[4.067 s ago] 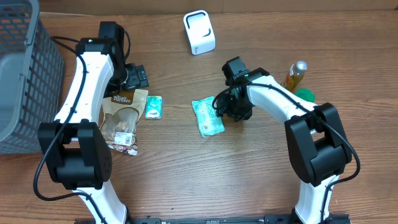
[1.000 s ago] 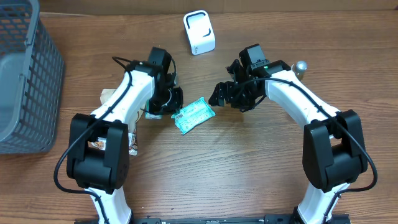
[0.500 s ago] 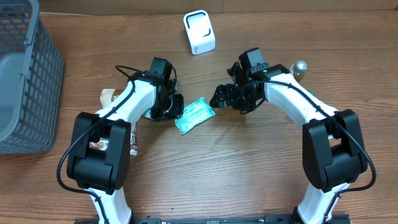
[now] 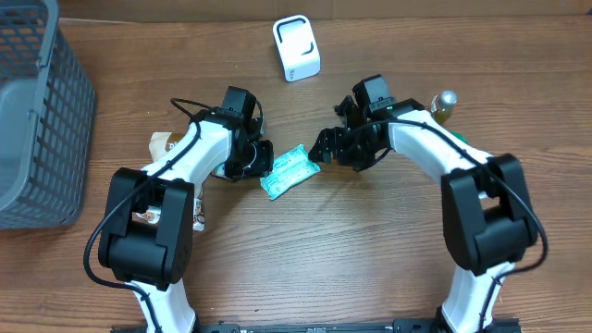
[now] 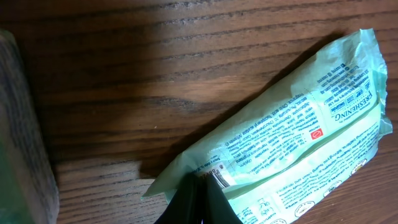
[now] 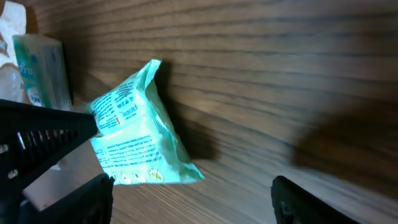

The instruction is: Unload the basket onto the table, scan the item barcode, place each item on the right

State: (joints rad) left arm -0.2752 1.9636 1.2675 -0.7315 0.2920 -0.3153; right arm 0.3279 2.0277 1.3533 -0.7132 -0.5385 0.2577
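Note:
The item is a mint-green wipes packet [image 4: 289, 171] lying slantwise at the table's middle. In the left wrist view the packet [image 5: 298, 143] shows its printed back, with a barcode [image 5: 219, 178] beside my fingertips. My left gripper [image 4: 263, 166] [image 5: 198, 208] is shut on the packet's left edge. My right gripper [image 4: 321, 151] [image 6: 193, 199] stands open just off the packet's right end, its two fingers [image 6: 93, 199] wide apart, touching nothing. The packet [image 6: 140, 140] lies ahead of it.
A white scanner box [image 4: 296, 48] stands at the back centre. A grey mesh basket [image 4: 37, 120] fills the far left. Snack bags [image 4: 176, 194] lie under the left arm. A bottle [image 4: 445, 102] stands behind the right arm.
The left gripper has moved right to the packet, shut on it and then held still. The right gripper has edged left toward the packet's right end, its jaws widening a little.

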